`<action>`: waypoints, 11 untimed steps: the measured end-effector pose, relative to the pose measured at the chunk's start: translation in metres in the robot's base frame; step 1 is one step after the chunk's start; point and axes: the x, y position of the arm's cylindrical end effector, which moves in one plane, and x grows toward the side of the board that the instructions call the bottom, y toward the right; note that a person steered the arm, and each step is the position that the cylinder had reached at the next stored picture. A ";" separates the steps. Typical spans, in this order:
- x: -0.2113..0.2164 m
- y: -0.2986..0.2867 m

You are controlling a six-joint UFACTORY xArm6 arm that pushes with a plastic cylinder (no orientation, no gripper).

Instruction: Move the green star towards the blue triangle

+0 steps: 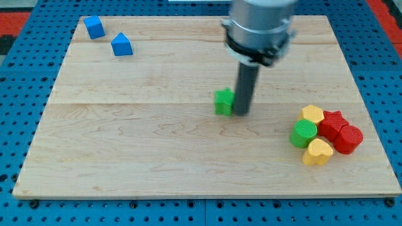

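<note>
The green star [223, 102] lies near the middle of the wooden board [125, 157]. My tip [242, 113] stands right against the star's right side, touching it or nearly so. The blue triangle [122, 45] lies near the view's top left, far to the upper left of the star. A blue cube [94, 27] sits just to the upper left of the triangle.
A cluster of blocks sits at the view's right: a yellow hexagon [312, 114], a green cylinder [303, 133], a yellow heart [318, 152], a red star [332, 122] and a red cylinder [347, 139]. Blue pegboard surrounds the board.
</note>
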 end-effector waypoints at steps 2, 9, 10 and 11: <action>-0.015 -0.001; -0.062 -0.113; -0.071 -0.114; -0.071 -0.028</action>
